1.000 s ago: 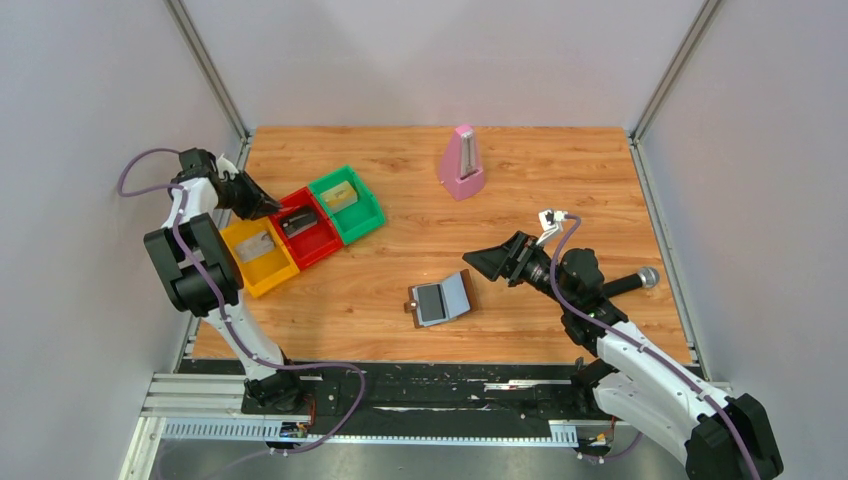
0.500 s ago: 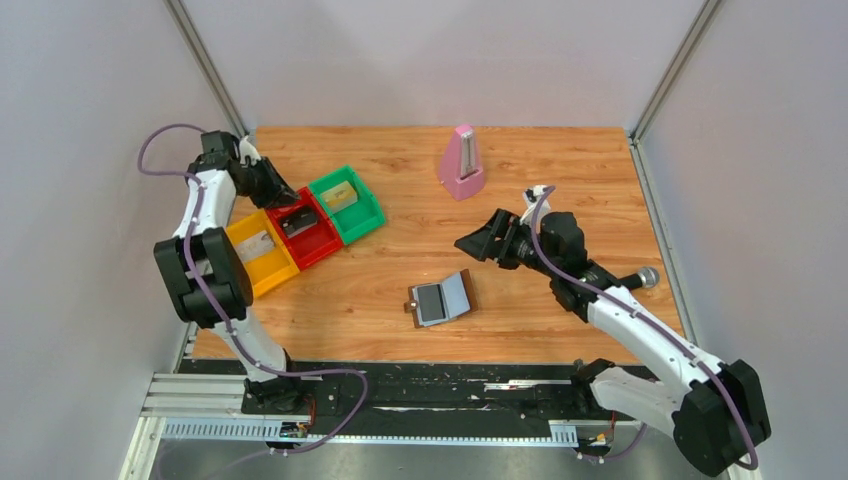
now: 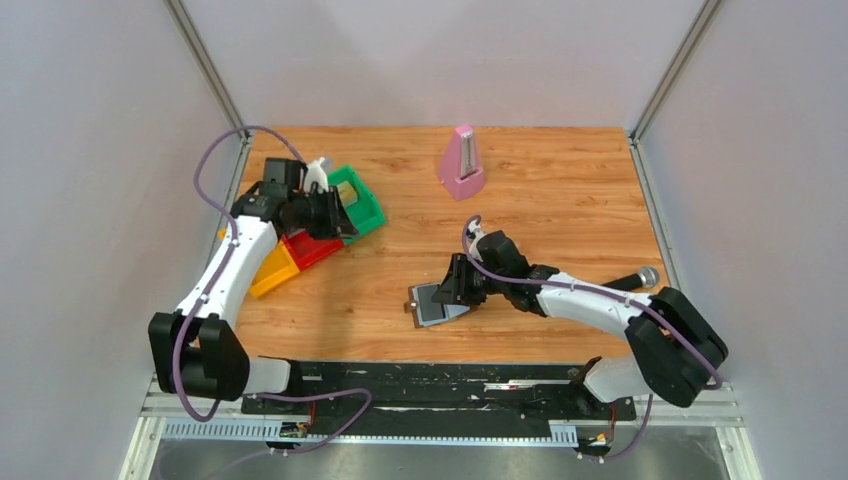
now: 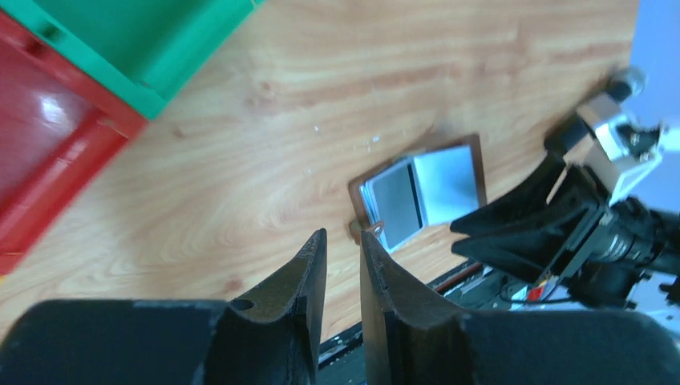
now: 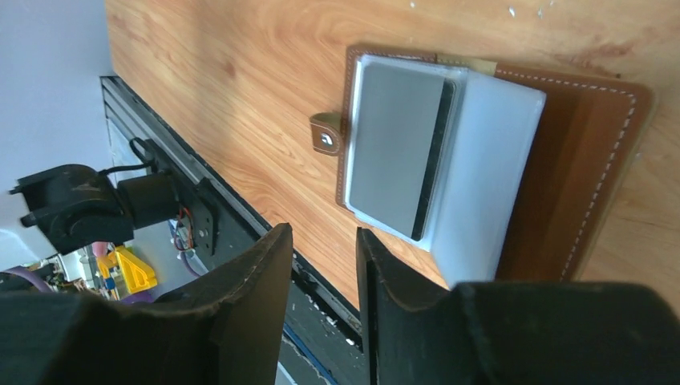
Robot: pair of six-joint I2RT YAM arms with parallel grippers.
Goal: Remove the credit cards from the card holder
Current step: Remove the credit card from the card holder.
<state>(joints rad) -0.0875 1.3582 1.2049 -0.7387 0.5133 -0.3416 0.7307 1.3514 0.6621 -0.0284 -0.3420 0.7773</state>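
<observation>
At the table's (image 3: 560, 200) front the card holder (image 3: 435, 308) lies open, grey credit card (image 5: 397, 148) tucked inside; right gripper (image 5: 322, 234) over it, left gripper (image 4: 342, 237) well away, both slightly parted, empty. Thin, stiff, slick: I'd pinch its exposed edge.

Left arm (image 3: 225, 272) is stretched way out from its base, the long link angling forward and a bit right, with the wrist bent so the left gripper (image 3: 335, 218) points off to the right. On its wrist cam the fingers (image 4: 309, 273) run nearly parallel with only a slim gap, nothing pinched in there. Right arm (image 3: 590, 298) lies low and reaches across toward the middle, shoulder bulk sitting out at the right. Right gripper (image 3: 450, 287) points left and tips downward, its fingers (image 5: 257, 273) a little apart too, and there's nothing between them either.
</observation>
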